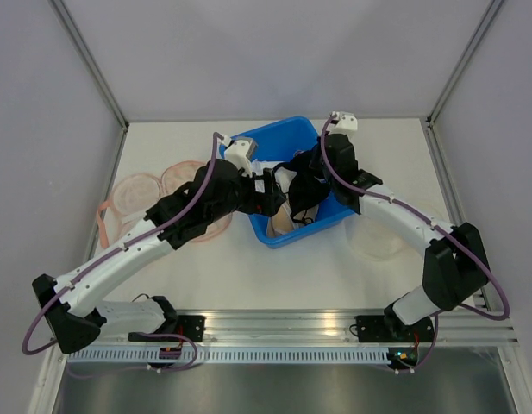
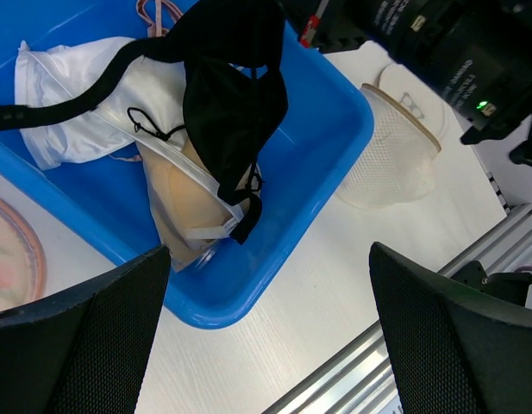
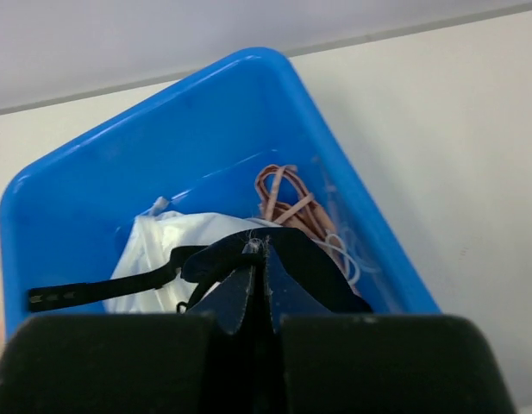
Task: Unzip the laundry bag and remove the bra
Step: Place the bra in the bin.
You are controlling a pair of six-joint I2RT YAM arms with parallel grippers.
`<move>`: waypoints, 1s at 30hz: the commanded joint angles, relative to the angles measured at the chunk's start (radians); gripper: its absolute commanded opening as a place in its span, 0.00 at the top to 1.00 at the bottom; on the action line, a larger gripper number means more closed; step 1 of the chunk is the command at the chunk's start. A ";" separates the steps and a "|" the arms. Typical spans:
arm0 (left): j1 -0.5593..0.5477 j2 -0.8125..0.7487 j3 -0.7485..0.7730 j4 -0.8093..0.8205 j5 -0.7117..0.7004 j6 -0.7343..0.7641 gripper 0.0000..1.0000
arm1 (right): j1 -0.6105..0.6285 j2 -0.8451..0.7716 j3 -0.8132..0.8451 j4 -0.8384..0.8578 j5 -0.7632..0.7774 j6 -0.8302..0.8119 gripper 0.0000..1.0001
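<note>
Currently on the desk [image 1: 274, 276]:

1. Blue tub [image 2: 334, 129], centre of the desk, between the two arms.
2. Black bra [image 2: 231, 95], pinched at its upper edge by the right tool [image 3: 259, 259]. The jaws are closed tight on the fabric. The bra hangs over the tub, one strap trailing out to the side across the other contents.
3. White garment [image 2: 84, 95], crumpled inside the tub under the strap.
4. Beige garment [image 2: 184, 198], inside the tub, directly below the hanging bra.
5. Pink straps [image 3: 283, 194], tangled at the tub's far inner corner.
6. Mesh laundry bag [image 2: 391, 155], white with a round rim, lying on the desk just beside the tub on the right arm's side.
7. Pink mesh bags [image 1: 132, 198], on the desk at the left, partly under the left arm.
8. Left tool [image 2: 270, 259], jaws spread wide and holding nothing, above the tub's near corner.
</note>
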 commanded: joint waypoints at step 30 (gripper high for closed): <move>0.242 0.045 -0.099 0.083 0.174 -0.131 0.01 | -0.019 0.045 0.147 -0.377 -0.663 -0.073 0.52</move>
